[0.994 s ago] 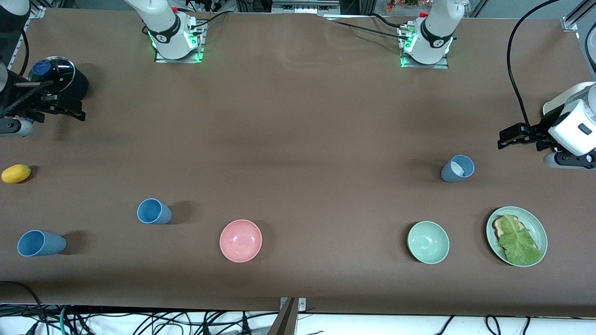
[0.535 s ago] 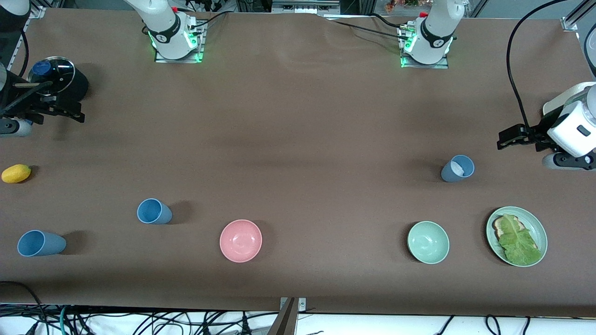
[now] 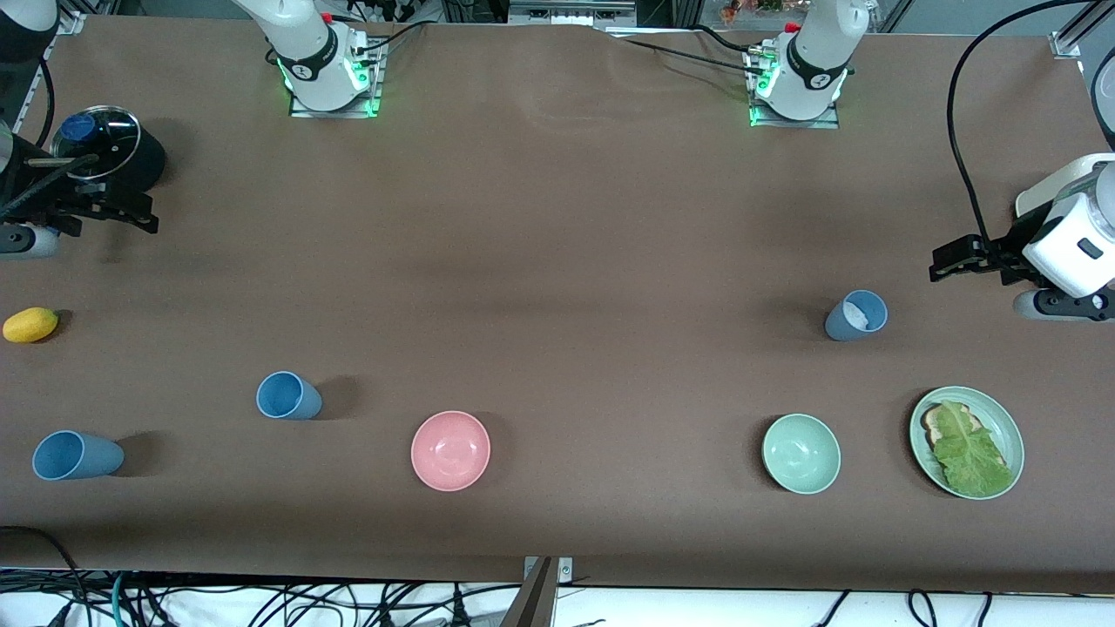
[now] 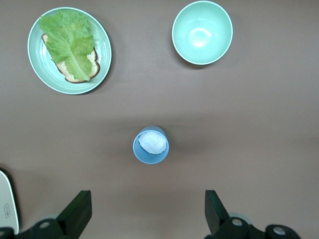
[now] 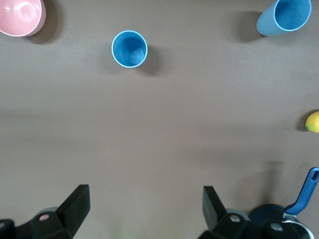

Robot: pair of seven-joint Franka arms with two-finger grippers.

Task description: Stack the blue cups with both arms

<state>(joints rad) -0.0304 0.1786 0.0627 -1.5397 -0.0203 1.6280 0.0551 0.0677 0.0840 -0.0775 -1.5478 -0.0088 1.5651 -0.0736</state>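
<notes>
Three blue cups stand on the brown table. A bright blue cup [image 3: 287, 396] and a second blue cup [image 3: 75, 455] are at the right arm's end; both show in the right wrist view [image 5: 129, 49] [image 5: 285, 17]. A greyer slate-blue cup [image 3: 855, 315] with something white inside is at the left arm's end; it also shows in the left wrist view [image 4: 151, 145]. My right gripper [image 3: 139, 213] hangs open and empty beside the black pot, its fingers [image 5: 75, 204] wide apart. My left gripper [image 3: 954, 259] hangs open and empty over bare table beside the slate-blue cup.
A pink bowl [image 3: 450, 450] and a pale green bowl [image 3: 800, 453] sit near the front edge. A green plate [image 3: 1010, 435] holds toast and lettuce. A lemon [image 3: 30, 324] and a black lidded pot [image 3: 109, 144] are at the right arm's end.
Both grippers have shifted only slightly in place. The cups, bowls and plate have not moved.
</notes>
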